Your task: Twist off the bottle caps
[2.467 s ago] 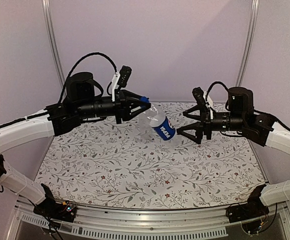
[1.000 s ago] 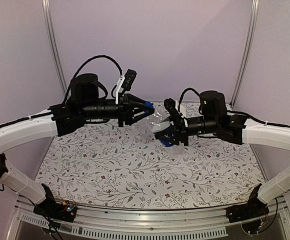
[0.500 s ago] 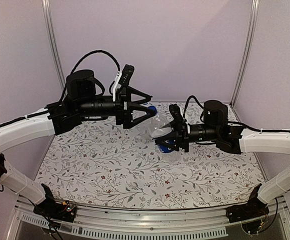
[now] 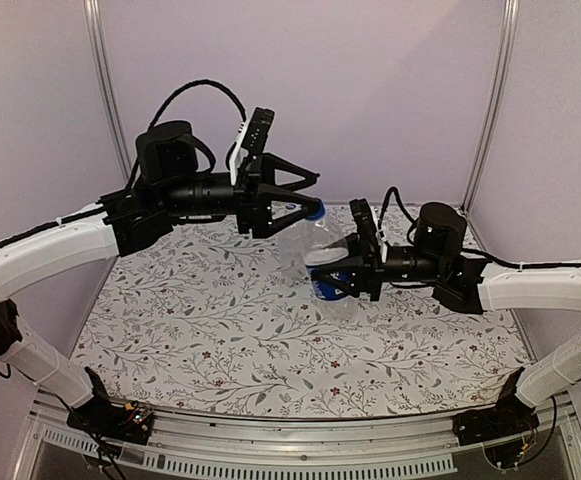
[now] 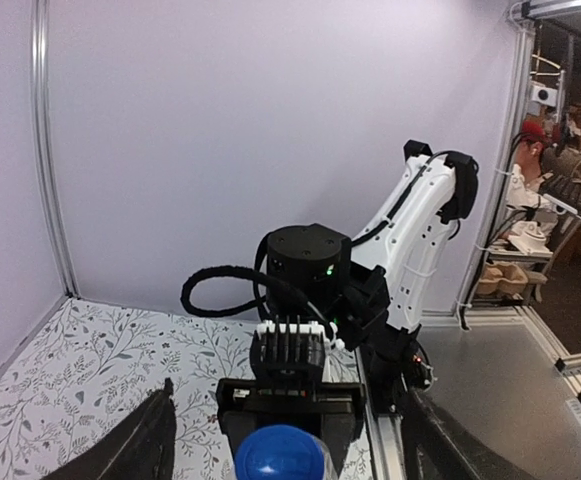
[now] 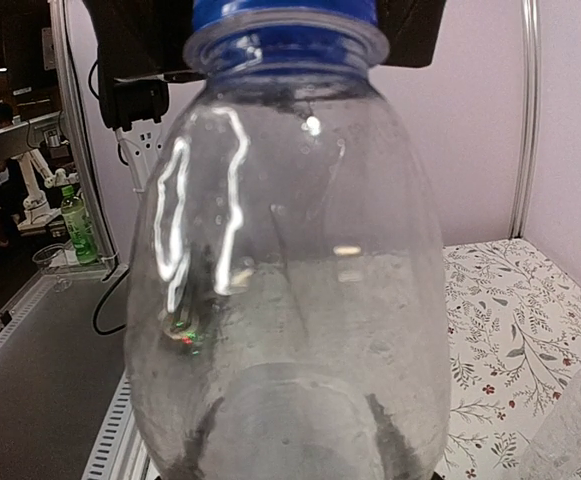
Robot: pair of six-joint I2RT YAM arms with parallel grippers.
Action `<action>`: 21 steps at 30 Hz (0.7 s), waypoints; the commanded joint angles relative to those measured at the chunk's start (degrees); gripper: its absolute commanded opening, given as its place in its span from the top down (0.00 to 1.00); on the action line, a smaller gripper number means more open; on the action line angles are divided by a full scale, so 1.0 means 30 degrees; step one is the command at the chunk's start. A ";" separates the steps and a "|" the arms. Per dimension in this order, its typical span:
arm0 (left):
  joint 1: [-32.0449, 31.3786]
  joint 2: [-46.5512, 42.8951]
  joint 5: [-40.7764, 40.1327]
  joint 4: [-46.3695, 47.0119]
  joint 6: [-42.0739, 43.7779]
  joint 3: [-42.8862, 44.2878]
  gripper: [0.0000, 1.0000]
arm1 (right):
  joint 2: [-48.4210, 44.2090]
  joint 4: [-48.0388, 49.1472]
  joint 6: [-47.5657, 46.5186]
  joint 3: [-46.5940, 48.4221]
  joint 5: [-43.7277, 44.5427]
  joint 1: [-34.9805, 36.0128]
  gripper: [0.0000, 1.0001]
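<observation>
A clear bottle (image 4: 320, 245) with a dark blue label band (image 4: 328, 288) hangs tilted above the table, neck up and to the left. My right gripper (image 4: 336, 277) is shut on its lower body at the label. The bottle (image 6: 285, 290) fills the right wrist view, and my right gripper's (image 6: 295, 445) fingers show as dark shapes through it. The solid blue cap (image 4: 316, 212) sits on the neck. My left gripper (image 4: 314, 195) is open, a finger on either side of the cap (image 5: 281, 456) without touching it. The second bottle and cap I cannot make out.
The floral table cloth (image 4: 220, 330) lies under both arms. A piece of clear plastic (image 6: 575, 425) shows at the lower right edge of the right wrist view. Pale lavender walls and metal posts (image 4: 105, 90) close in the back and sides.
My left gripper was shut on the blue cap a second ago and has since opened wide around it. The right gripper with the bottle has shifted slightly right and tipped the bottle more upright.
</observation>
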 commanded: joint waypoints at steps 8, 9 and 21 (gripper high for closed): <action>0.0420 0.1233 0.2560 0.1394 -0.0494 0.0425 0.38 | 0.0099 0.2712 0.1120 -0.0680 -0.1390 -0.0362 0.64; 0.0449 0.1260 0.2738 0.1524 -0.0583 0.0369 0.39 | 0.0154 0.2801 0.1166 -0.0713 -0.1435 -0.0388 0.64; 0.0712 0.1676 0.4136 0.3056 -0.2132 0.0040 0.57 | 0.0713 0.3094 0.1259 -0.0623 -0.2358 -0.0494 0.66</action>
